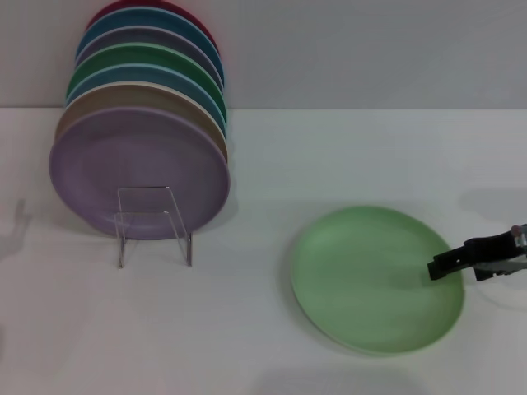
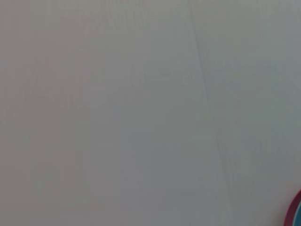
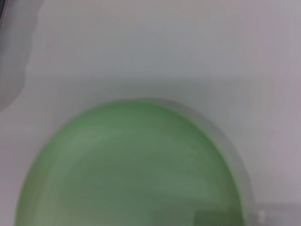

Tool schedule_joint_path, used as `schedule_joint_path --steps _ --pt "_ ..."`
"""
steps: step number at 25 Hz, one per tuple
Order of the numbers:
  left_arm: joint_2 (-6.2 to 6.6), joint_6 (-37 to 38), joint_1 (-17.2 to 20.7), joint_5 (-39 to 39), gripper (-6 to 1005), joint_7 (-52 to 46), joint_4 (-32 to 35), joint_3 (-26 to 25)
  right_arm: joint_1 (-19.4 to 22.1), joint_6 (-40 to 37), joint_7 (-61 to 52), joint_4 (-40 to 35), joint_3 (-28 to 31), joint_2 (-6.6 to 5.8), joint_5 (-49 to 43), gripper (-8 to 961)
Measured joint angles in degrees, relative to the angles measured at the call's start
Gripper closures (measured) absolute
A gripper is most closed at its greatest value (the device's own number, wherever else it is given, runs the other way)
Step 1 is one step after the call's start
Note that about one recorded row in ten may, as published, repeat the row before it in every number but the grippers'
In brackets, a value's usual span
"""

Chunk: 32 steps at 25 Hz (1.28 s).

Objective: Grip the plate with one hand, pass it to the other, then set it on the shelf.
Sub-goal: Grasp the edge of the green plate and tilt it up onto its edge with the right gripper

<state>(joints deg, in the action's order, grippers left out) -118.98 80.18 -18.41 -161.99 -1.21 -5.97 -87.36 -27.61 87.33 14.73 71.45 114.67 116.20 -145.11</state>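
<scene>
**Colours on the white table**

The plate (image 1: pixel 375 278) at the right gripper's (image 1: pixel 435 268) black tip is plain pale mint green, with no pattern. Well away from those jaws, the silvery wire shelf (image 1: pixel 153 224) holds plates in plain colours: lilac-purple (image 1: pixel 136 171) in front, then tan, teal, emerald green, grey-purple, blue and crimson (image 1: pixel 156 10) at the back. The table (image 1: pixel 247 329) is white.

Only a little of the robot shows: the right gripper (image 1: pixel 449 265) enters the head view from the right edge as a slim black piece of flat, angular bars ending in a blunt, squared tip. Behind the tip the black parts split into an upper and a lower bar, and a small silvery-grey piece, perhaps a pivot or the start of the arm, sits at the very edge. The left gripper shows in no view.
</scene>
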Motion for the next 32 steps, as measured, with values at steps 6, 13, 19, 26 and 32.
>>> schedule_joint_path --steps 6,13,19,26,32 --pt "-0.02 -0.1 0.0 0.0 213 0.0 0.0 0.0 -2.4 -0.8 0.2 -2.9 -0.1 0.16 -3.3 141" --pt "-0.02 -0.4 0.0 0.0 213 0.2 0.0 0.0 -5.1 -2.0 0.1 -5.6 -0.1 0.45 -5.9 188" --pt "-0.02 -0.5 -0.2 0.0 212 0.3 0.0 0.0 -5.4 -2.9 0.1 -5.7 -0.7 0.45 -6.1 228" --pt "-0.02 -0.5 -0.4 0.0 213 0.4 0.0 0.0 -5.6 -3.3 0.2 -6.2 -0.8 0.43 -6.2 274" --pt "-0.01 -0.5 -0.4 0.0 212 0.5 0.0 0.0 -5.7 -3.3 0.8 -7.3 -0.9 0.43 -6.2 508"
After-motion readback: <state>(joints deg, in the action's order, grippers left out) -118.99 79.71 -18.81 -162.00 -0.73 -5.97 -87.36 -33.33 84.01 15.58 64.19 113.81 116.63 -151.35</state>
